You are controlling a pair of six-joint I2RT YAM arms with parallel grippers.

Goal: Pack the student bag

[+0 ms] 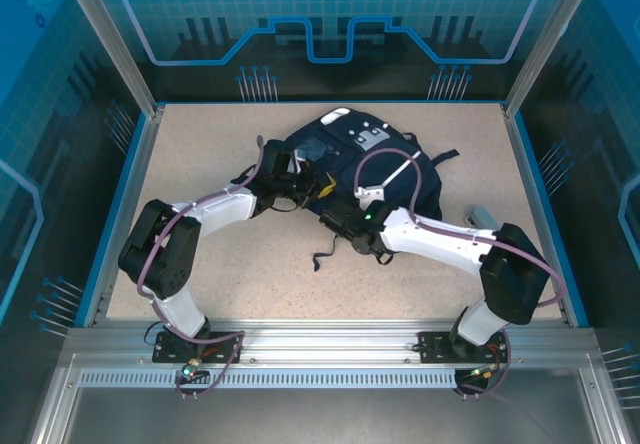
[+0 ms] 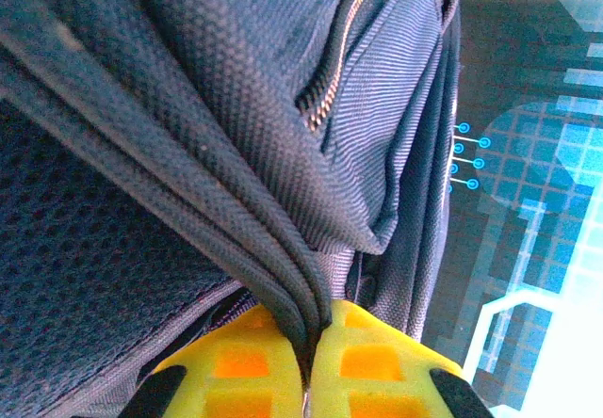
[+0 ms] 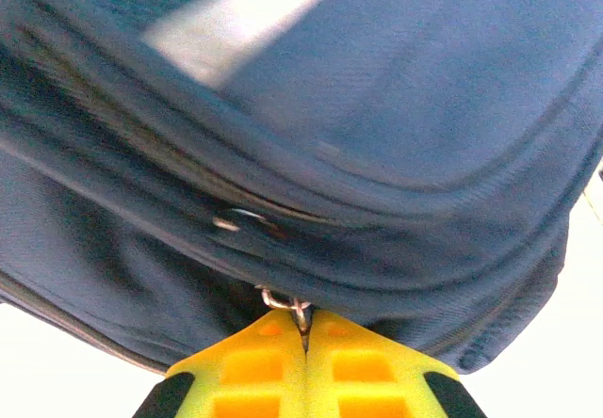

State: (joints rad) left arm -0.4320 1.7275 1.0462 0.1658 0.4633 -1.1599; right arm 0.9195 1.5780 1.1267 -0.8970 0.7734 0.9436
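Seen from above, the navy student bag [image 1: 425, 179] lies crumpled at the middle-rear of the speckled counter [image 1: 210, 134], its white handle patch toward the back wall. Both arms reach in from the near edge: the left hand [image 1: 320, 186] meets the bag's left side and the right hand [image 1: 338, 219] its near edge, each pressed into the fabric. A purple cable [image 1: 395, 152] from the right arm loops across the bag's top. A loose black strap [image 1: 325, 257] trails over the counter in front of the bag, just beside the right wrist. A small grey object [image 1: 482, 214] sits to the right of the bag, partly hidden by the right forearm and too little shown to identify. From the left wrist, the left hand [image 2: 306, 371] has its yellow fingertips clamped together on a thick folded seam of the student bag [image 2: 188, 70], which fans upward out of the grip. A zip track [image 2: 325, 107] gapes above it, a mesh panel [image 2: 75, 267] spreads at left, and the blue-lit enclosure wall [image 2: 528, 201] stands at right. From the right wrist, in a blurred frame, the right hand [image 3: 303, 361] is pinched closed on a small metal zip pull [image 3: 287, 302] at the bag's [image 3: 424, 107] lower edge. A white reflective stripe [image 3: 236, 23] crosses the fabric above it.
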